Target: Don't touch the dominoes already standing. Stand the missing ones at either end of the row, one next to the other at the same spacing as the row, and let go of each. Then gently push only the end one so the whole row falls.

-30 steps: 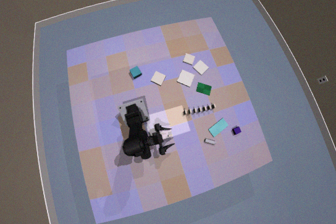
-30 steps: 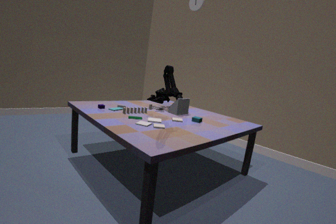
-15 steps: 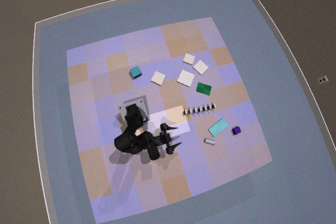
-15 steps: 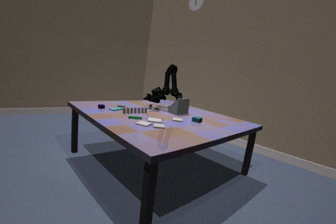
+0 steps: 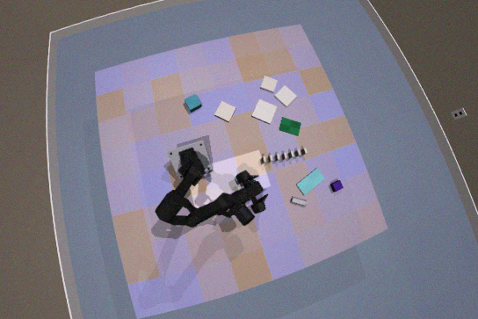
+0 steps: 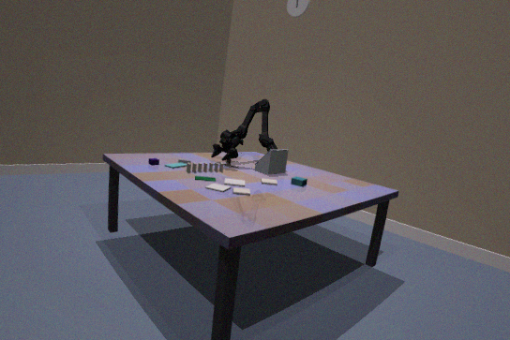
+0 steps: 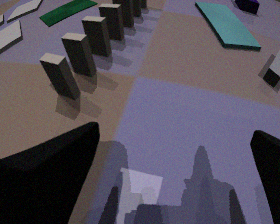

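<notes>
A straight row of several standing dominoes [image 5: 284,156] [image 6: 188,168] [image 7: 62,79] runs away from my gripper, upper left in the wrist view. One loose domino [image 5: 299,201] [image 7: 275,69] lies flat on the table, cut off at the right edge of the wrist view. My gripper [image 5: 263,185] [image 6: 218,158] [image 7: 180,135] is wide open and empty, raised above the table, short of the row's near end and to its side. No domino shows between the fingers. The arm hides the table beneath it in the top view.
A turquoise plate [image 5: 310,181] [image 6: 176,165] [image 7: 227,25] and a purple cube [image 5: 336,185] [image 6: 154,161] lie on one side of the row. A green plate [image 5: 290,126] [image 6: 204,178] [image 7: 67,12] and several white tiles [image 5: 264,111] lie on the other. A teal block [image 5: 192,103] [image 6: 299,181] is farther off.
</notes>
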